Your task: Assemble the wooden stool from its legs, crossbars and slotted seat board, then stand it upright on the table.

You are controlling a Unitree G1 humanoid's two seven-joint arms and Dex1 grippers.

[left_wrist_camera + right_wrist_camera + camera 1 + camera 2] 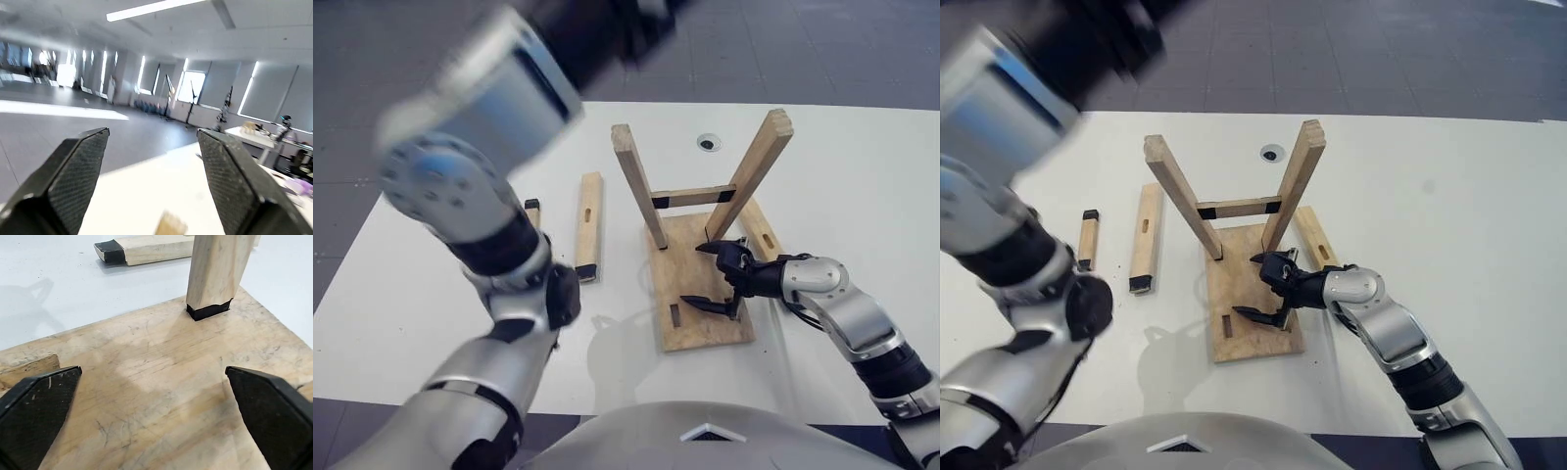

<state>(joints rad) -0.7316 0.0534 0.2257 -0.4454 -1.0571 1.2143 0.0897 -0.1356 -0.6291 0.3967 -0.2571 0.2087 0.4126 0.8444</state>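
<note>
Seat board (705, 328) lies flat on the white counter (862, 196), toward its front edge. Two legs (639, 186) stand in the board's far half, joined by a crossbar (693, 197). The right tool (691, 274) hovers low over the board's near half, fingers spread wide and holding nothing. A loose leg (589, 225) and a short piece (532, 212) lie to the left, apart from the board. Another piece (764, 233) lies just beside the board's far right edge. The left tool (151, 181) is raised above the counter, fingers spread.
</note>
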